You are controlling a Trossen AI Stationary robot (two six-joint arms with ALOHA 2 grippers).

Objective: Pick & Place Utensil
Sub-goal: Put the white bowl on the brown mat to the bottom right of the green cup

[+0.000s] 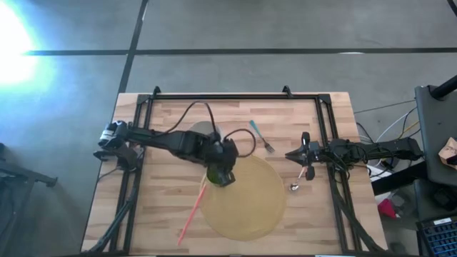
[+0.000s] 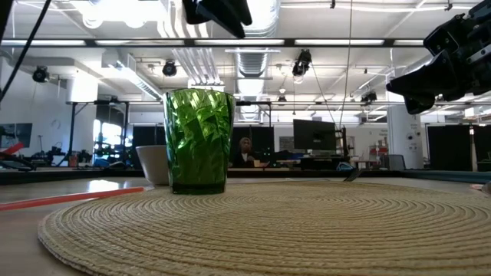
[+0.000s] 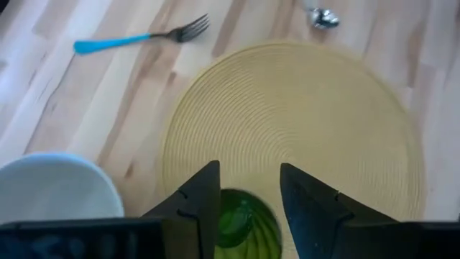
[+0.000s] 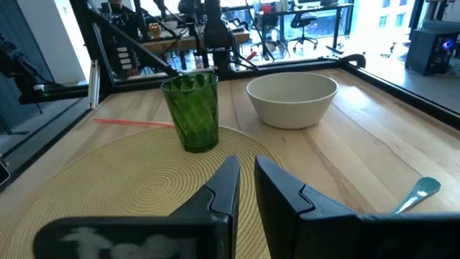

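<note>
1. Left gripper [image 3: 248, 208] hangs right above the green cup [image 1: 220, 175]; its jaws are released, nothing between them, with the cup's rim showing in the gap.
2. Right gripper [image 4: 246, 188] waits raised at the far side of the woven placemat [image 1: 246, 207]; jaws nearly closed, only a narrow slot, holding nothing.
3. The utensils: the blue-handled fork [image 1: 261, 137] lies on the bare wooden surface [image 1: 171, 214] ahead of the left jaws and off to one side, well apart from them; there's also a small spoon [image 1: 294, 187] just beside the right jaws, near the mat's edge; the task doesn't say which one, I'd guess the fork.
4. An orange straw [image 1: 193, 209] lies partly on the mat by the cup; the white bowl [image 4: 292, 97] sits just behind the cup.
5. To do it well, I reckon: lift clear of the cup first so it doesn't tip; line the jaws across the fork's handle, not along it; come down flat to the surface, since the handle's thin and could skid.
</note>
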